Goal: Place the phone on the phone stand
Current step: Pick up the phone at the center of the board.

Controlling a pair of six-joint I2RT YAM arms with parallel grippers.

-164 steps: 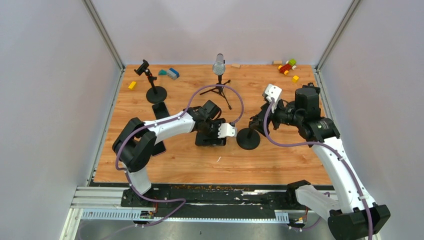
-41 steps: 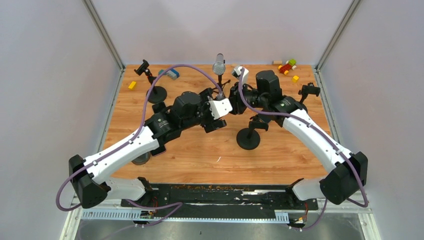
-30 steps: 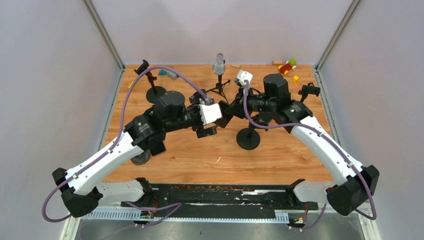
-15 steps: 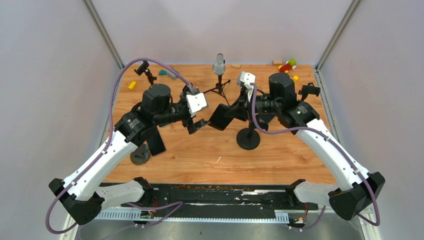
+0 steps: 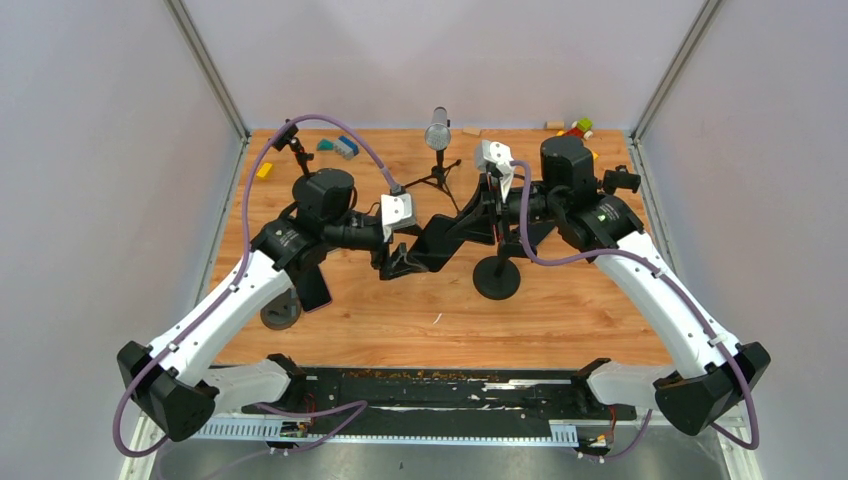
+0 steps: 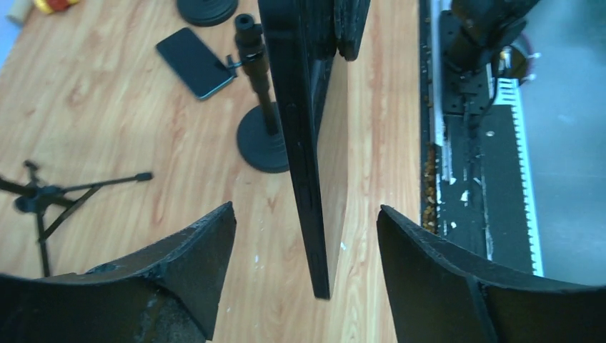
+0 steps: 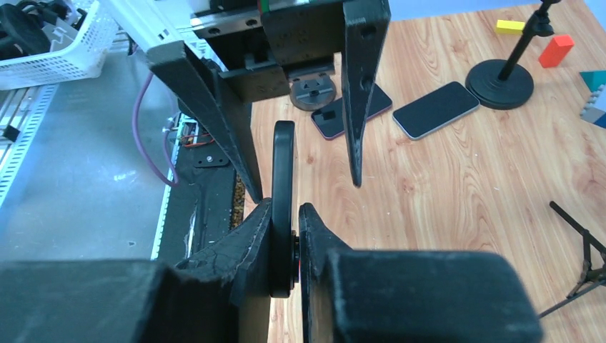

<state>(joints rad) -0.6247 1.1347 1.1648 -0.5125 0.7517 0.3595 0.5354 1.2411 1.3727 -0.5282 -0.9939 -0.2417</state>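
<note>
— Right fingers (image 7: 318,239)?
— Clamped on one end of the phone (image 6: 307,143), which hangs edge-on in the air.
— Left fingers (image 6: 200,250)?
— Spread wide on either side of its other end, touching neither face.
— The stand (image 5: 497,276)?
— Just beside the phone, near the middle of the surface (image 5: 560,310).

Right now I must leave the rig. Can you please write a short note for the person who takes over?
Left pincer: open, one jaw on each side of the phone's free end, not touching it.
Right pincer: shut on the phone's other end, holding it in the air.
Phone stand: upright on the table, just beside the raised phone, holding nothing.
Done: the phone is off the table.
Left: set the phone on the stand.
</note>
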